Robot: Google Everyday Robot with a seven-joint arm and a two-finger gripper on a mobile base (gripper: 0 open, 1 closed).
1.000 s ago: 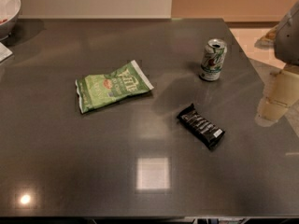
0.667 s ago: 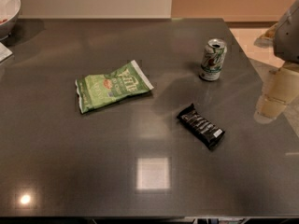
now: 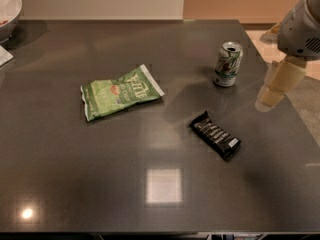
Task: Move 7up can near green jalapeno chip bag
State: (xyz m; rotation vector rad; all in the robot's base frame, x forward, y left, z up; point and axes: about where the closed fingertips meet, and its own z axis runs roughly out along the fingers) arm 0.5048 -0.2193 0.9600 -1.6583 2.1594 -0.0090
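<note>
The 7up can (image 3: 228, 64) stands upright at the table's far right, silver-white with green markings and a shiny top. The green jalapeno chip bag (image 3: 120, 92) lies flat left of the middle, well apart from the can. My gripper (image 3: 276, 86) hangs at the right edge of the view, to the right of the can and a little nearer to me, above the table's right edge. It holds nothing that I can see.
A black wrapped snack bar (image 3: 215, 134) lies in front of the can, right of the middle. A white bowl (image 3: 9, 10) sits at the far left corner with a white paper (image 3: 4, 55) beside it. The dark table (image 3: 160, 194) ends close to the gripper on the right.
The gripper has shifted a little to the left and farther back, toward the can. The can, bag and bar have not moved.
</note>
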